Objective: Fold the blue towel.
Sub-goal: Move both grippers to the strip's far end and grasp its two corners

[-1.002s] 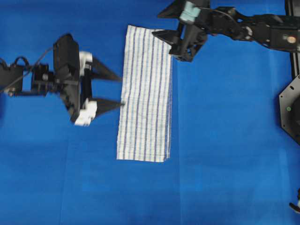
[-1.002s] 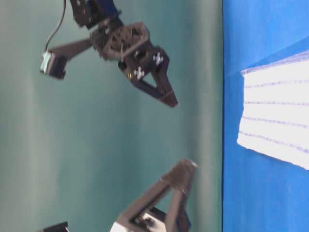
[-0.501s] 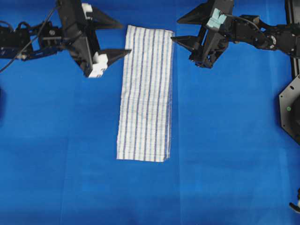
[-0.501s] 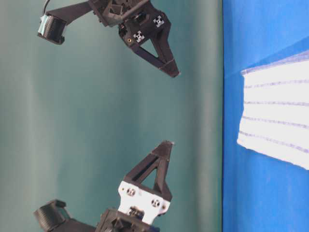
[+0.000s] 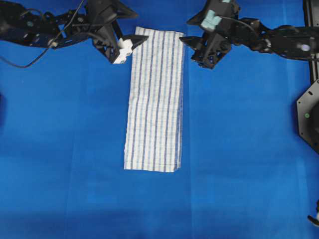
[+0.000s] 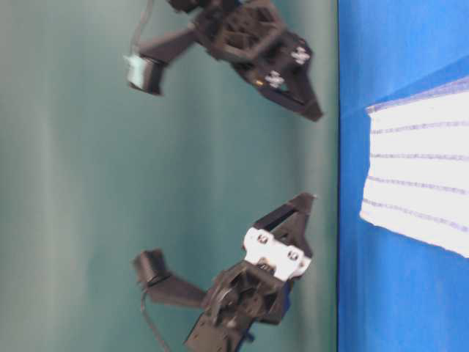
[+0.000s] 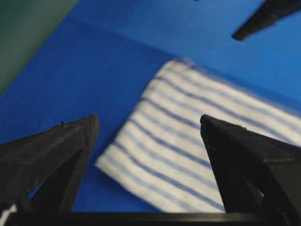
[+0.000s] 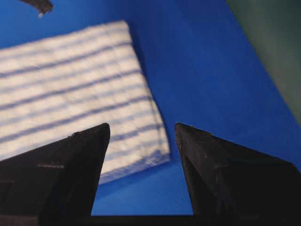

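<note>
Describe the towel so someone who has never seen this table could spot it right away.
Start from the solid blue table covering that fills the overhead view. Near its middle, running from the top edge downward, lies the blue towel, a long flat rectangle, its top corners near two black robot arms. It is the only pale thing there: white woven cloth with thin blue stripes running lengthwise.

Left arm: reaches in from the overhead view's upper left, wrist roughly level; left gripper (image 5: 133, 30) with fingers (image 7: 56, 150) spread wide, holding nothing.
Right arm: extends from the upper right; right gripper (image 5: 188, 31) likewise spread wide, fingers (image 8: 70, 160) empty.
</note>
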`<action>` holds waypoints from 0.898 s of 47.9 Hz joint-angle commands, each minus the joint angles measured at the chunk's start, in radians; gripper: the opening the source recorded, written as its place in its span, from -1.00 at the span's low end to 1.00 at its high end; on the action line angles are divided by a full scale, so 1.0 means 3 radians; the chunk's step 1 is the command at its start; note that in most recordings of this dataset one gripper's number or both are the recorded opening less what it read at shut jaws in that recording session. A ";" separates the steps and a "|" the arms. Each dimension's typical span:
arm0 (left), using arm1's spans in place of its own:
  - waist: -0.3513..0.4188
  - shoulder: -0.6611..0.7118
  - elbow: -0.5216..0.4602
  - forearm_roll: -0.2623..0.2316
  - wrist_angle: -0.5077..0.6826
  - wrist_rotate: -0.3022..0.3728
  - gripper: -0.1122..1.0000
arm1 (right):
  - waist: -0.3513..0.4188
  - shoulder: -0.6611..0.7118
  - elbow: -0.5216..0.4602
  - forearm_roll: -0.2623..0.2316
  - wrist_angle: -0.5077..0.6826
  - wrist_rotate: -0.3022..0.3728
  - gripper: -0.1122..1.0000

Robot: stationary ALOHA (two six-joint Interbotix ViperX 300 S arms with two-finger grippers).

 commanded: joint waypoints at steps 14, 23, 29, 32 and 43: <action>0.0179 0.0552 -0.0256 0.0020 -0.0245 0.0000 0.84 | -0.0072 0.0511 -0.0251 0.0010 -0.0179 0.0005 0.86; 0.0179 0.0798 -0.0322 0.0020 -0.0302 -0.0010 0.84 | -0.0072 0.0757 -0.0327 0.0036 -0.0189 0.0005 0.86; 0.0179 0.0885 -0.0343 0.0020 -0.0302 -0.0010 0.83 | -0.0082 0.0828 -0.0337 0.0061 -0.0194 0.0005 0.86; 0.0179 0.0900 -0.0343 0.0026 -0.0302 -0.0010 0.82 | -0.0082 0.0844 -0.0337 0.0072 -0.0194 0.0005 0.86; 0.0153 0.0895 -0.0322 0.0026 -0.0276 -0.0005 0.39 | -0.0082 0.0859 -0.0337 0.0082 -0.0174 0.0005 0.75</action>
